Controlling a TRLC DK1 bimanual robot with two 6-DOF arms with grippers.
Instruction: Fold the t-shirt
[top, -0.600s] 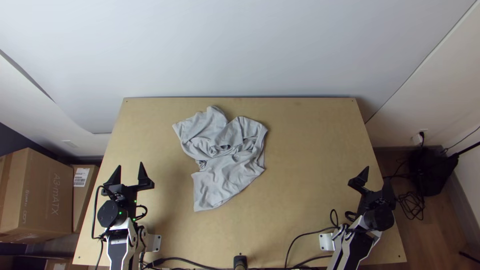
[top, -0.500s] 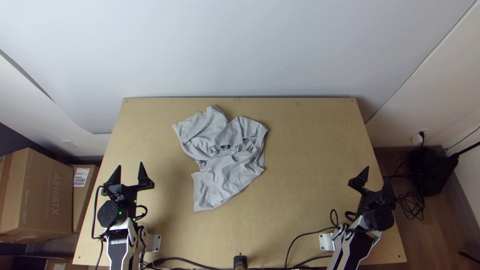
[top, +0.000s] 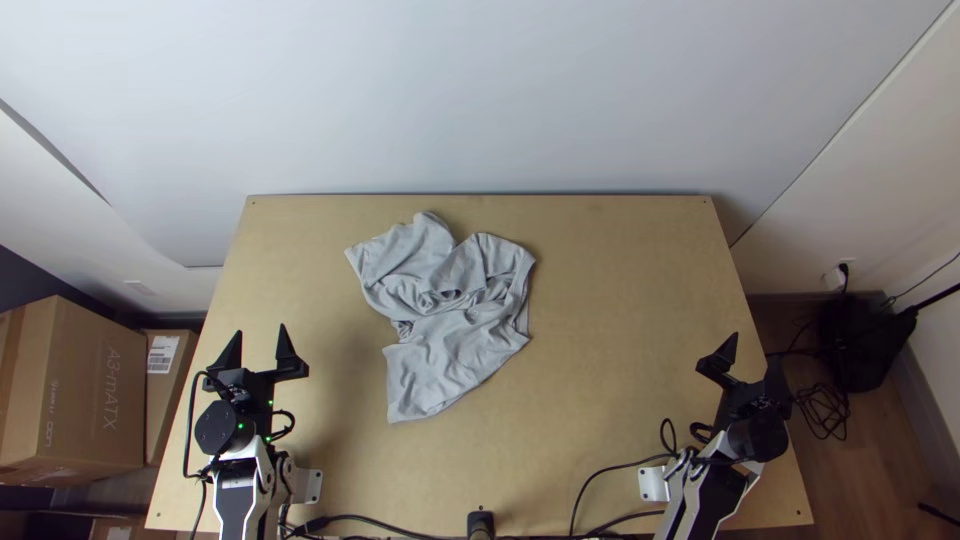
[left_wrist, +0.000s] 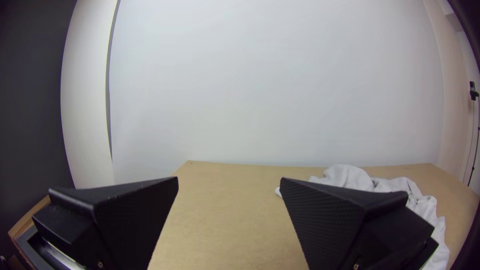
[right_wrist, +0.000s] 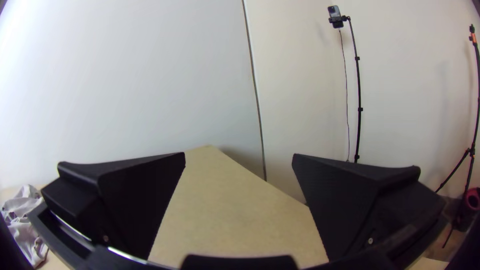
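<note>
The shirt (top: 455, 350) lies bunched left of the table's (top: 620, 400) middle, presumably tossed there for spreading (stubborn creases, those). Over the table's left and right sides, the left gripper (top: 260, 330) points forward, the right gripper (top: 755, 347) slants outward; both gape empty, probably parked clear.

Gry tee (top: 452, 330) rumpled on wdn tbl (top: 620, 350).
</note>
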